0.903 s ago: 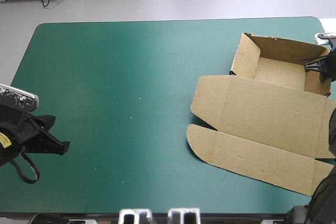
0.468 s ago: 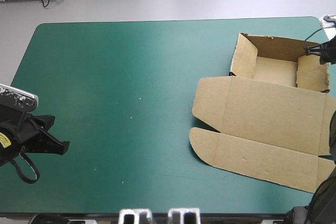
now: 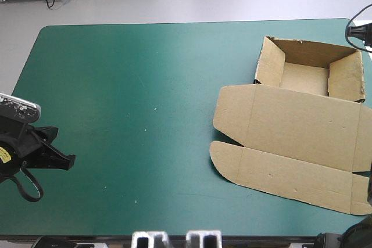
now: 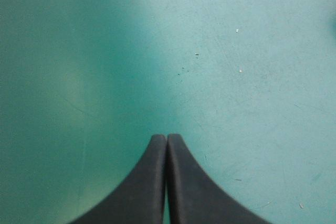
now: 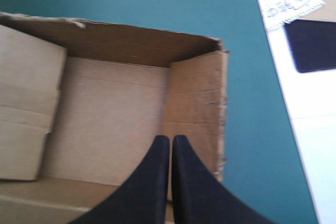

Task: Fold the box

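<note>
— Brown board. Where's the box?
— By the tabletop's far right corner, tray walls up, lid flat toward the near edge.
— The fingers?
— Both pairs pressed together, holding nothing. The left gripper hovers by the left edge; the right gripper hangs over the tray's right wall.
— Which step?
— Tucking walls, I'd judge. Next, probably reach down to the flat lid.

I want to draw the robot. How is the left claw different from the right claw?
The left claw has only bare teal-green cover ahead; the right claw points at the brown box, by its raised end wall. The left claw sits near the cover's left edge; the right claw is by its far right corner. Both are black and shut.
</note>
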Action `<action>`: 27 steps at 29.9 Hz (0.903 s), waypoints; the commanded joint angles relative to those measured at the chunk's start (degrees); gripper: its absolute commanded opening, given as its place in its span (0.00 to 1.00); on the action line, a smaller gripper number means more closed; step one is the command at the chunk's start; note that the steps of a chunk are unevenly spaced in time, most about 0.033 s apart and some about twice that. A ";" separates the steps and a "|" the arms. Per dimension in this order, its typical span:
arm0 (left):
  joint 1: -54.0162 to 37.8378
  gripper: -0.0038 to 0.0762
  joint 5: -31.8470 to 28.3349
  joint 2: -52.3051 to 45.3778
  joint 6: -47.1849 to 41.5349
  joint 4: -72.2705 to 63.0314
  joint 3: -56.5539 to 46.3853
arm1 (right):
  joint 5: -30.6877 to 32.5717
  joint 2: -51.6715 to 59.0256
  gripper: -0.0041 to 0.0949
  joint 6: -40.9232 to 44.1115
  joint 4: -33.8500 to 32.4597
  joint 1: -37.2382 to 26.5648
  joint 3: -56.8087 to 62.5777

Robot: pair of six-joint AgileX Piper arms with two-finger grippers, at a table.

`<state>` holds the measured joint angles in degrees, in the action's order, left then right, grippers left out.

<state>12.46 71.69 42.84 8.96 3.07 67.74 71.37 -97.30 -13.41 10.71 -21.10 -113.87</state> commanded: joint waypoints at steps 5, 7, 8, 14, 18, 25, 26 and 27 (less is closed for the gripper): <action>-0.03 0.03 -8.09 0.01 -1.29 -0.01 0.93 | 0.15 16.54 0.03 -6.08 8.04 2.93 17.90; -0.03 0.03 -9.08 -0.99 -0.97 -0.01 -0.52 | -1.52 20.86 0.03 -7.32 6.90 4.20 24.48; -0.03 0.03 -10.77 -1.74 -0.40 0.12 -1.99 | -3.53 23.92 0.03 -7.55 6.34 4.78 29.02; -0.03 0.03 -18.31 -7.42 0.45 -0.14 -15.44 | -11.11 38.01 0.03 -9.42 7.38 4.91 48.40; -0.03 0.03 -20.60 -11.59 0.45 -1.12 -23.69 | -13.41 46.18 0.03 -12.22 7.87 4.91 58.15; -0.03 0.03 -23.72 -19.29 3.10 -9.36 -32.03 | -17.22 57.45 0.02 -16.43 9.93 4.91 69.78; -0.03 0.03 -24.29 -20.41 4.13 -9.34 -33.07 | -18.14 58.85 0.02 -16.43 10.09 4.91 71.33; -0.03 0.03 -24.44 -21.42 4.47 -9.34 -34.00 | -19.10 60.15 0.02 -16.43 10.35 4.91 72.98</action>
<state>12.46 52.26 23.15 11.71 -4.60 34.34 57.21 -40.29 -28.99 19.04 -16.30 -42.86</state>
